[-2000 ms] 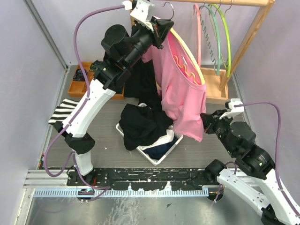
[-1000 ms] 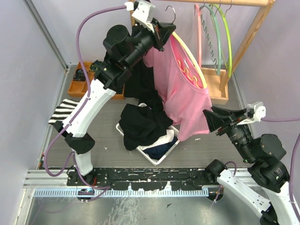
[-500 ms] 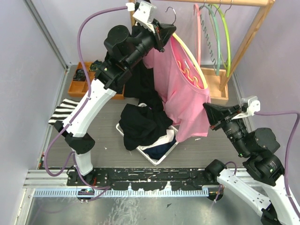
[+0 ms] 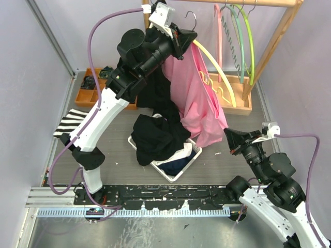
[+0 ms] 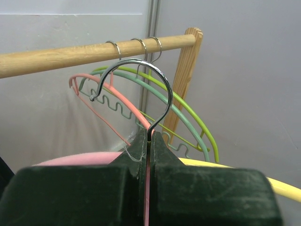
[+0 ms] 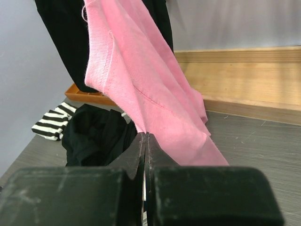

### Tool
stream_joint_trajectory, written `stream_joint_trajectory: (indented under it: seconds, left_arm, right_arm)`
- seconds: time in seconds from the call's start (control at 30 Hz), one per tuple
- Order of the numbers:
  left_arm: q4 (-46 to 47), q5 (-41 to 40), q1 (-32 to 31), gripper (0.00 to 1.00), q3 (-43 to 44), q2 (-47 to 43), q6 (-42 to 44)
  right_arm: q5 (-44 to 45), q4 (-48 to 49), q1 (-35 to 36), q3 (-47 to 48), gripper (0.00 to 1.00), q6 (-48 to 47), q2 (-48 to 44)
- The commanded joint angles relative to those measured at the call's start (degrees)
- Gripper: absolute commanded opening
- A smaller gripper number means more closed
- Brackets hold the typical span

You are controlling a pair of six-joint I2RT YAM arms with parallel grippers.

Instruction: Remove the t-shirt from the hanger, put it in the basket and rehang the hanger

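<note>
The pink t-shirt [image 4: 194, 98] hangs from the yellow hanger [image 4: 217, 75], whose right arm now sticks out bare past the cloth. My left gripper [image 4: 187, 37] is held high by the rail, shut on the neck of the hanger's metal hook [image 5: 136, 89]. In the left wrist view the left gripper [image 5: 148, 136] has its jaws pressed together around the wire. My right gripper [image 4: 227, 138] is low on the right, shut on the t-shirt's lower edge. In the right wrist view the t-shirt [image 6: 150, 89] runs up from the right gripper's [image 6: 146, 135] closed tips.
A wooden rail [image 4: 243, 2] carries pink, green and lime hangers [image 4: 235, 31]. A white basket [image 4: 178, 170] of dark clothes sits below the shirt, and a black garment [image 4: 155, 93] hangs behind it. Wooden trays [image 4: 85, 95] and a striped cloth [image 4: 70, 121] lie at left.
The right gripper shut on the t-shirt's hem and barely moved. The shirt slid off the hanger's right arm, which now shows bare. The left arm barely moved.
</note>
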Motion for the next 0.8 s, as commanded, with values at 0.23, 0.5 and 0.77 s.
stream_joint_trajectory:
  seconds: [0.23,0.5,0.77]
  left_arm:
    - [7.28,0.54,-0.77,0.0,-3.07,-4.47,1.7]
    - [10.14,2.1,-3.36,0.0,-13.29,-8.97,6.55]
    - [11.02,0.39,-6.54,0.0,-20.87,-11.6,10.55]
  right_arm:
    - [0.18,-0.42,0.03,6.22,0.06,-0.76,2.26]
    - [3.31,-1.93,0.03,13.71,0.42,-3.52,4.46]
    - [1.75,-3.4,0.06,23.53,0.48,-7.15,8.81]
